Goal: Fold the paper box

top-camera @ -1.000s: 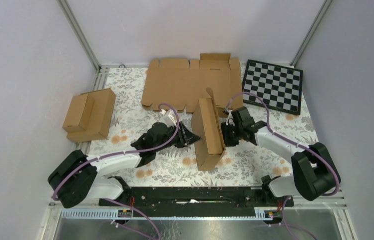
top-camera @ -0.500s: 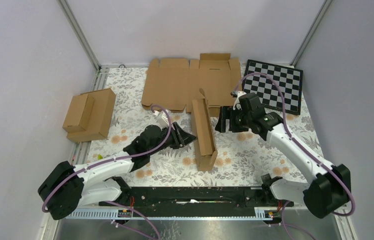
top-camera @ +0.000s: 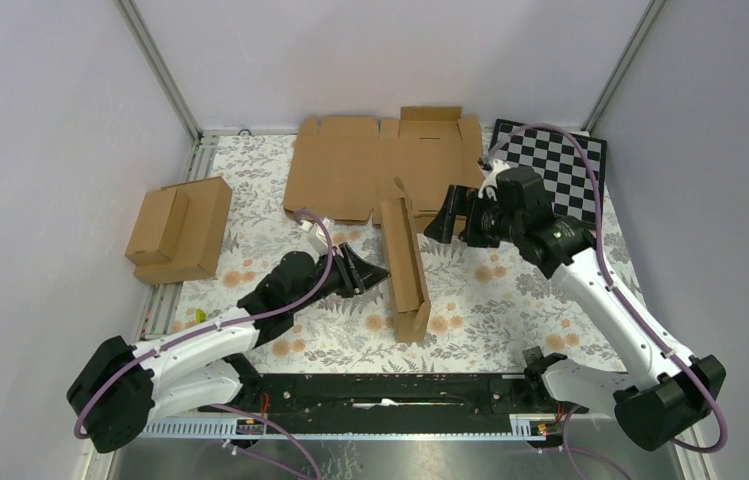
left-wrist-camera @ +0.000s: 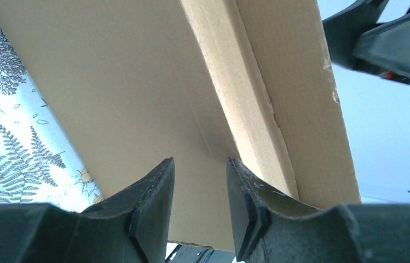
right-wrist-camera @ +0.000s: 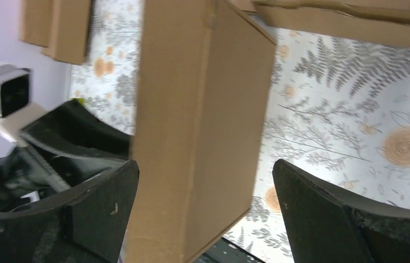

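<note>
**Top view.** Since a second ago the right claw point(top-camera: 453, 222) has let go of the box point(top-camera: 405, 265), lifted, and drawn off toward the far side. Its jaws have gone from nearly closed to full spread. The box still stands almost on edge. It sits mid-table with one end toward the arm bases and the other just short of the flat blank point(top-camera: 350, 165). Its long axis runs near to far, slightly slanted. The left claw point(top-camera: 378, 272) lies just left of the box, about midway along, tips aimed at its left face. The right claw hangs right of the far end, higher and apart. The left arm is the nearer one.

**Left wrist.** The left claw point(left-wrist-camera: 198, 164) is partly open with nothing between its fingers. The broad face of the box point(left-wrist-camera: 137, 93) fills the view straight ahead, with a folded strip running along it. Whether the tips touch the card cannot be told.

**Right wrist.** The right claw point(right-wrist-camera: 205, 170) gapes wide and empty. The box point(right-wrist-camera: 202, 126) stands ahead of it, well clear, with the left claw point(right-wrist-camera: 76, 142) behind its other face.

With the box balanced on a thin edge between the two claws, any push across its long axis would likely tip it.
</note>
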